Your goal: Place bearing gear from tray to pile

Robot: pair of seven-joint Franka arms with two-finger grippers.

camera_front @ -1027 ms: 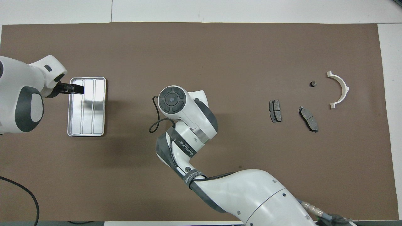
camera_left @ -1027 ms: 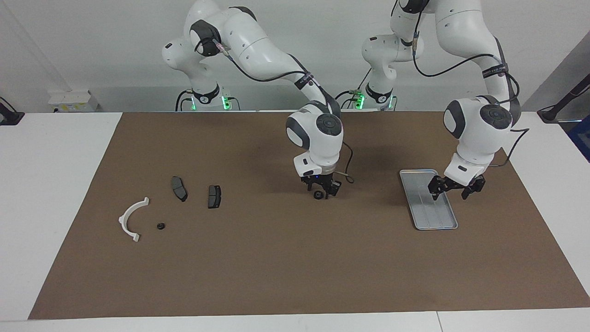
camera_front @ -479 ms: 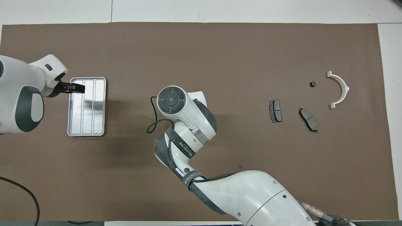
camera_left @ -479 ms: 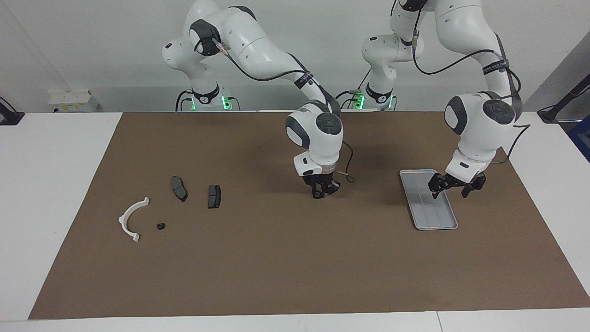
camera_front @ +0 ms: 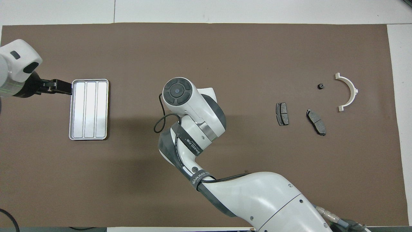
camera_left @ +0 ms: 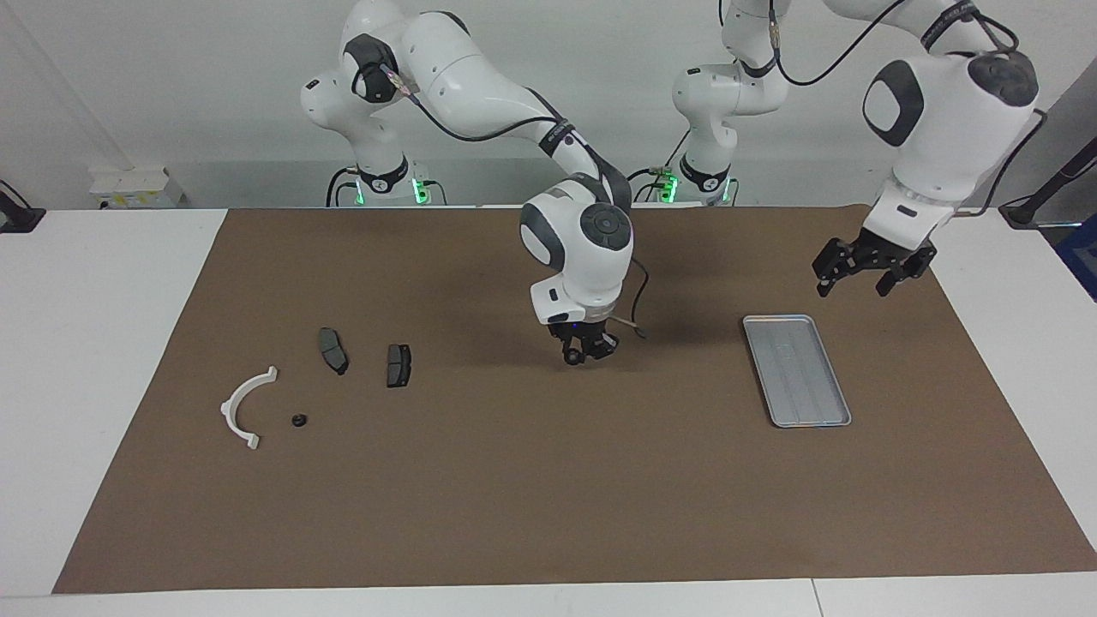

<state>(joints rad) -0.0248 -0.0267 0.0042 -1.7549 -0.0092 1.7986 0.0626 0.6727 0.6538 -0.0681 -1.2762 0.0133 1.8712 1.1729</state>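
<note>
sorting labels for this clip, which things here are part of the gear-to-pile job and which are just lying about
Part of the job:
- right gripper, shut on bearing gear
- tray
- pile: white bracket, two brake pads, another small gear

Lying about:
- brown mat
- left gripper, waiting open

Tray (camera_left: 797, 370): silver-grey with ridged lines. Mat (camera_left: 548, 497): plain brown. Bracket (camera_left: 244, 407): white. Two pads (camera_left: 333, 350): dark grey. Small gear (camera_left: 298, 420): black. Arms (camera_left: 480, 77): white with dark grey joints.

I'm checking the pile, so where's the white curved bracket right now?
The white bracket lies on the brown mat at the right arm's end, beside a small black gear.
</note>
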